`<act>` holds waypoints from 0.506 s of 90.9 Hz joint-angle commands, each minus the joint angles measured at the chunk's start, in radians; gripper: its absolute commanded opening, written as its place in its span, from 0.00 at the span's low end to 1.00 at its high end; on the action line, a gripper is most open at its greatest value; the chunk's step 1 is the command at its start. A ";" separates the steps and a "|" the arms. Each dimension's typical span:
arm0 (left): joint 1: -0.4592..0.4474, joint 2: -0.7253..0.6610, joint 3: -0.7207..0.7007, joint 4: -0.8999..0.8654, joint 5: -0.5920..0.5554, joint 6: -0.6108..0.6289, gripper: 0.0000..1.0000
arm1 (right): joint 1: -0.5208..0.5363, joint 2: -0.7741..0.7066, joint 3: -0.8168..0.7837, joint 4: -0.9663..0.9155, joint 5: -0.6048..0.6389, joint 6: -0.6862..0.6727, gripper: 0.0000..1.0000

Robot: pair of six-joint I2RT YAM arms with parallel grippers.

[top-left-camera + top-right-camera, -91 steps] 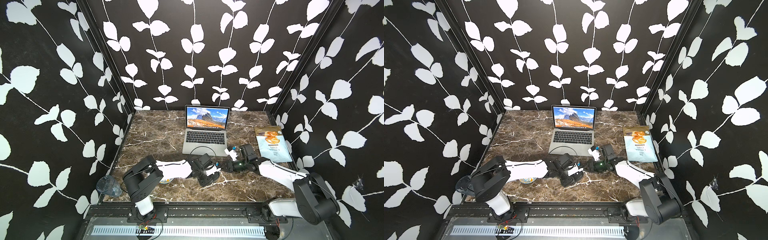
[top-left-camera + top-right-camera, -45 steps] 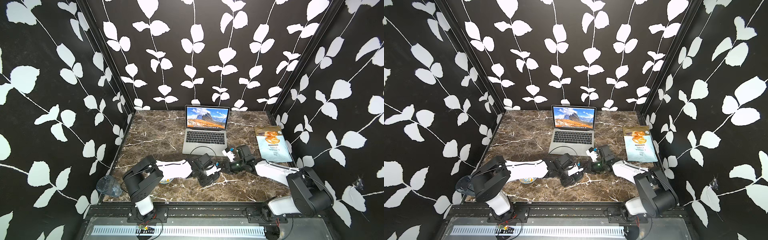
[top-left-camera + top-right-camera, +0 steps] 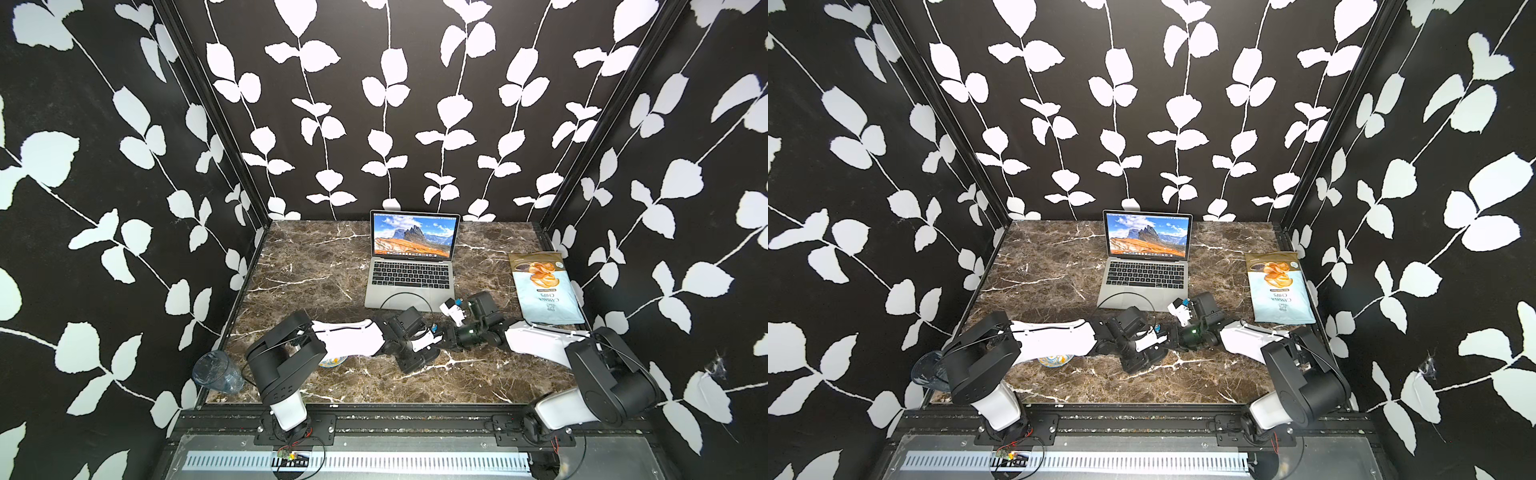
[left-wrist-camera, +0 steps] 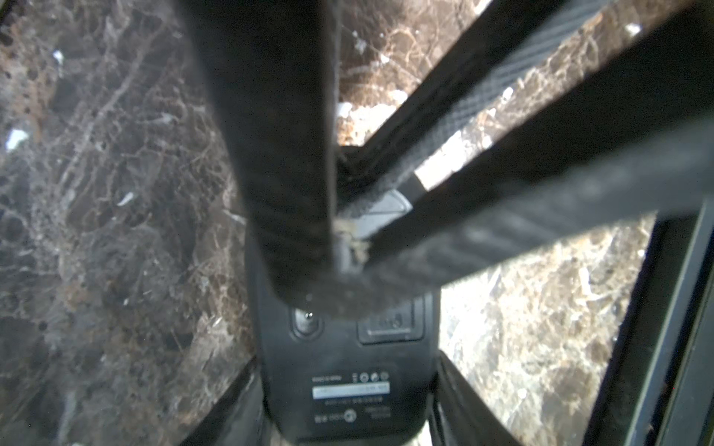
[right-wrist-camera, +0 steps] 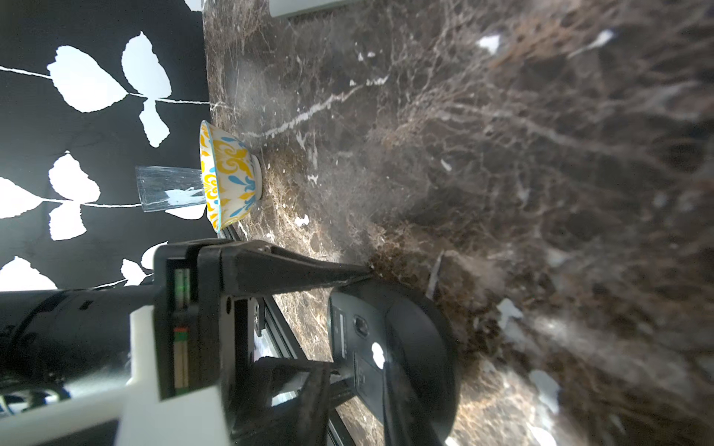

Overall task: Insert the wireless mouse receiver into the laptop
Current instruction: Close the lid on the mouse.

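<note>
- Cup of clear plastic (image 3: 217, 372) at far front left, by the base of the left arm (image 3: 345, 338), at the corner of the brown marble-look worktop (image 3: 299, 270).
- White bowl with yellow and blue pattern (image 5: 228, 177) upright on the worktop. It is mostly hidden under the left arm in both top views. In the right wrist view the cup is just behind it.
- Left tool (image 5: 353, 322) reaches toward the right, low over front centre. Its jaws are part-way apart and clamped on a black wireless mouse (image 4: 340, 367), one finger on each side, label side facing the left wrist camera.
- Slim silver-grey laptop (image 3: 409, 274) (image 3: 1144, 272) at back centre of the worktop, lid open, screen lit with orange mountain and blue sky, keyboard toward the arms. Both tools meet just in front of its front edge, toward its right corner.
- Right tool (image 4: 344, 266) on the right arm (image 3: 536, 343) comes in from the right, tips narrow and close together at the mouse's underside. A small pale bit (image 4: 349, 241) sits at the tips, too blurred to name. Can't tell if it is pinched or if it is the receiver.
- Pale blue and brown bag printed CASSAVA CHIPS (image 3: 542, 291) lies flat near the right edge, right of the laptop and apart from it.
</note>
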 commanded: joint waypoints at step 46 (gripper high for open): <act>-0.012 0.076 -0.038 -0.112 0.027 -0.009 0.08 | 0.013 -0.046 0.022 -0.146 0.143 -0.046 0.22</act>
